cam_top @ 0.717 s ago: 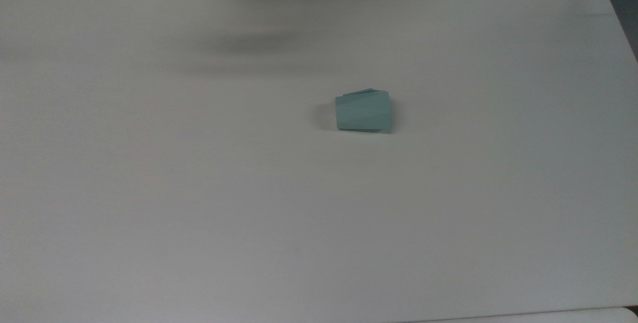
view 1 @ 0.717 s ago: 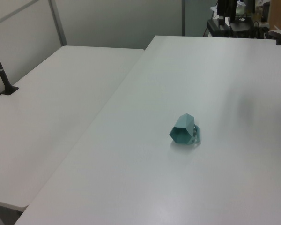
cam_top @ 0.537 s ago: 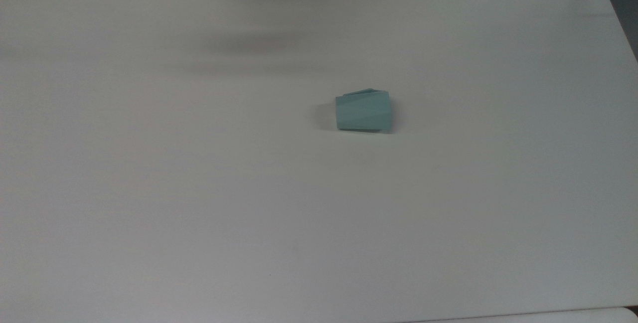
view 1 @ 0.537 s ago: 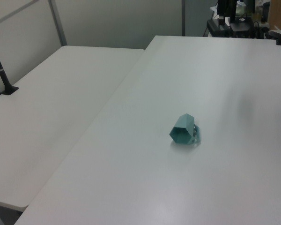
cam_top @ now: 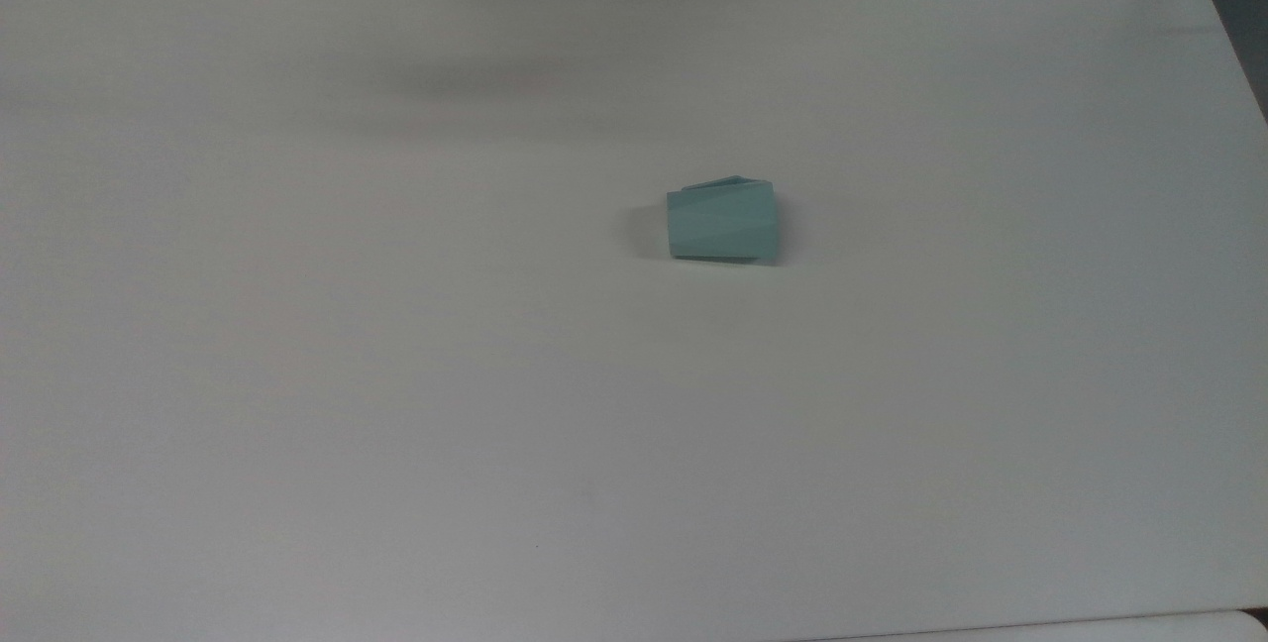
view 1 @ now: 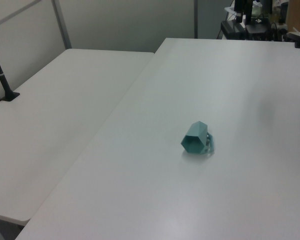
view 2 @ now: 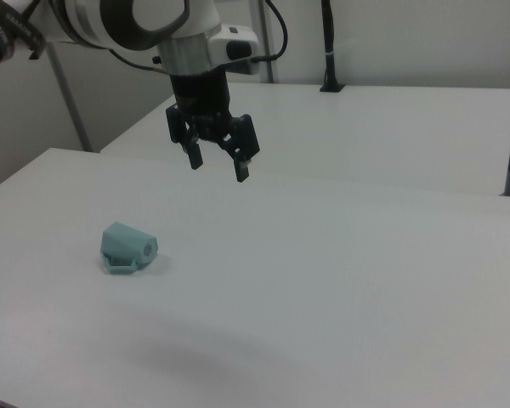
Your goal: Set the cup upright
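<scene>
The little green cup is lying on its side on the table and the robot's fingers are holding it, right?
Not quite. The cup is lying on its side on the table, but the fingers aren't holding it. The right view shows the gripper open in the air, apart from the cup.

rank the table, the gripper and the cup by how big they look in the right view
1. table, largest by far
2. gripper, open and held above the table
3. cup, lying on its side; looks a little smaller than the gripper, though camera distance may mislead
</scene>
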Robot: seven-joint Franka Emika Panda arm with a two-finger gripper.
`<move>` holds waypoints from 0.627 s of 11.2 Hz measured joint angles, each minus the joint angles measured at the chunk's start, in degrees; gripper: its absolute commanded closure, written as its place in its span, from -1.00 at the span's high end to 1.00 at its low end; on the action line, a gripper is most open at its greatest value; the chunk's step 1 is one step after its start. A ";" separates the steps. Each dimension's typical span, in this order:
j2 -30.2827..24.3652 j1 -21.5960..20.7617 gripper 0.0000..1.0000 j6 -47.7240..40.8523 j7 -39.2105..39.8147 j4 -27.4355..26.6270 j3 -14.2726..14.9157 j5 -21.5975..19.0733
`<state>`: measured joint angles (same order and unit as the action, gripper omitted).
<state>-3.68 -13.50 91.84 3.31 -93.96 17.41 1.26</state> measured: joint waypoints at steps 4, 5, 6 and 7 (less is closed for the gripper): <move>0.09 -1.97 1.00 0.00 -1.65 0.17 -1.32 -0.71; 0.17 -4.18 1.00 0.00 -3.91 0.62 -1.63 -0.69; 0.55 -6.60 1.00 0.00 -6.41 1.34 -1.82 -0.59; 1.62 -9.88 1.00 0.00 -9.96 2.68 -2.02 0.44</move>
<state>-2.06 -23.38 91.84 -6.65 -91.28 15.39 1.71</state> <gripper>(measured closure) 0.000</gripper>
